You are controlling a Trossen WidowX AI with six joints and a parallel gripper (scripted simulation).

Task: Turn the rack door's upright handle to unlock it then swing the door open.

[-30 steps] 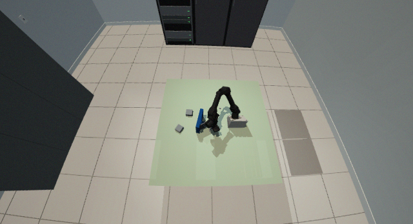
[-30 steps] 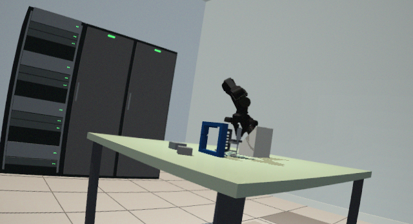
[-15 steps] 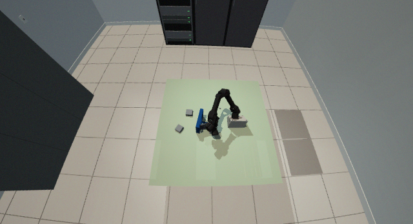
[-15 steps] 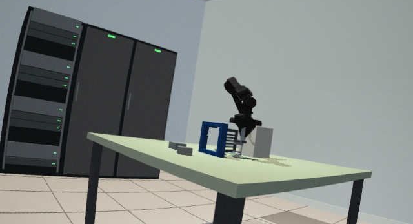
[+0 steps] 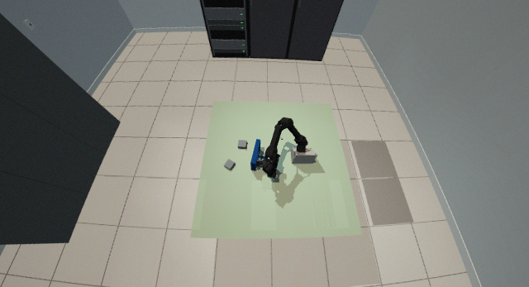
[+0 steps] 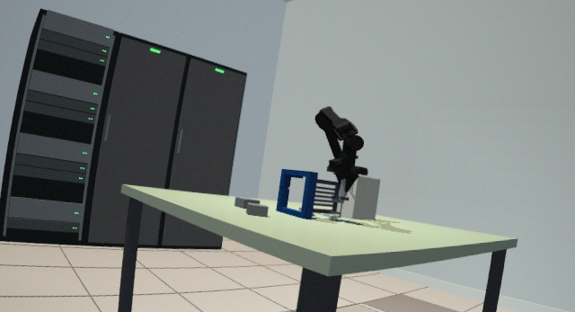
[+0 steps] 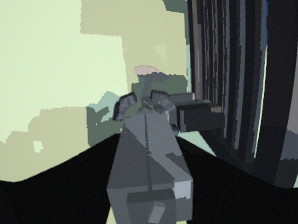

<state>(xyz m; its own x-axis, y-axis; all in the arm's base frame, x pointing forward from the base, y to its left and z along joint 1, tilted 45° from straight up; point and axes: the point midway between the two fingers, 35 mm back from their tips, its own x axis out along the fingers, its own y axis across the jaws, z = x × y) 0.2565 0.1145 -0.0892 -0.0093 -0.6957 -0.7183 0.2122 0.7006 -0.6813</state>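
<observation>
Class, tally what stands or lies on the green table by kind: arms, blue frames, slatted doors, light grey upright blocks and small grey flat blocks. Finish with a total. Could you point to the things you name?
Arm (image 5: 285, 122) (image 6: 334, 123): 1
Blue frame (image 5: 254, 155) (image 6: 310, 195): 1
Slatted door (image 6: 327, 196) (image 7: 232, 75): 1
Light grey upright block (image 5: 304, 158) (image 6: 367, 199): 1
Small grey flat blocks (image 5: 242, 144) (image 6: 257, 209): 2
Total: 6

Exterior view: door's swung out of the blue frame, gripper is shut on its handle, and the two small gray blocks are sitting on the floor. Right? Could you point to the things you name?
Not quite: the two small gray blocks (image 5: 242, 144) (image 6: 257, 209) are on the table (image 5: 231, 204) (image 6: 269, 240), as the exterior view shows. The rest holds.
</observation>
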